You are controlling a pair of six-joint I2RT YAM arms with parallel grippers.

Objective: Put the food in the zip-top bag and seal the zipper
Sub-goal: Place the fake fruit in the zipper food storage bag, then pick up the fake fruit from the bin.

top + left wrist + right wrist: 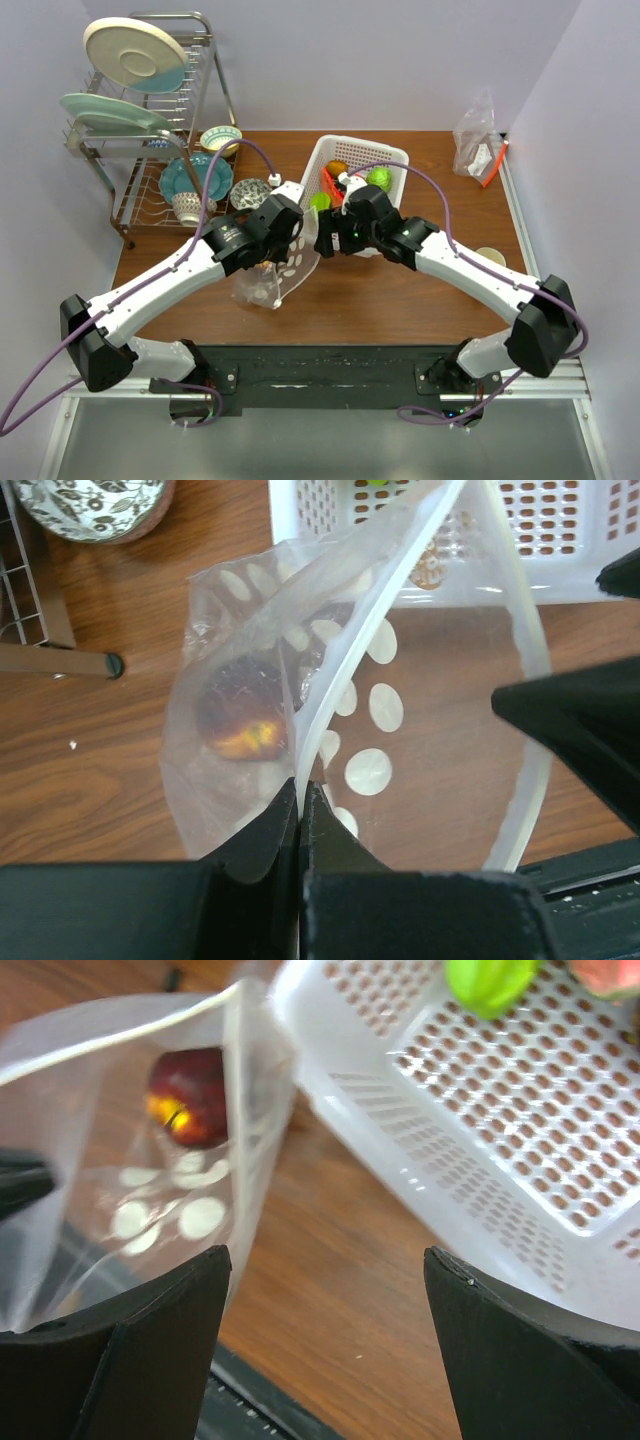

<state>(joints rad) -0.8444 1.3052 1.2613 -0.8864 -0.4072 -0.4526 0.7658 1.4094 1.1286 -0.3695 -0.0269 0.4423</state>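
pinching the zip-top bag [250, 630] by its mouth edge, your left gripper [299, 788] is fully closed on the pale zipper [345, 675] strip, which runs up from between the fingers towards the white basket [560, 570]. the bag's mouth stands open in a loop just in front of the basket's near wall, and the rest of the bag sags onto the counter [90, 780] on the side away from the basket. one piece of the food, the red apple [240, 715], already lies inside the bag, apart from the basket and just beyond your left gripper's tips.

your right gripper [328, 1255] stands wide open with nothing between its fingers. it hangs over bare counter at the basket's near corner, with the open bag against the finger on one side and the basket wall just beside the other. you cannot tell whether the bag touches that finger.

in the basket lie a green ball [380, 178], a small orange [337, 167], another green piece [320, 200] at the near wall, and an orange-red carrot [329, 186].
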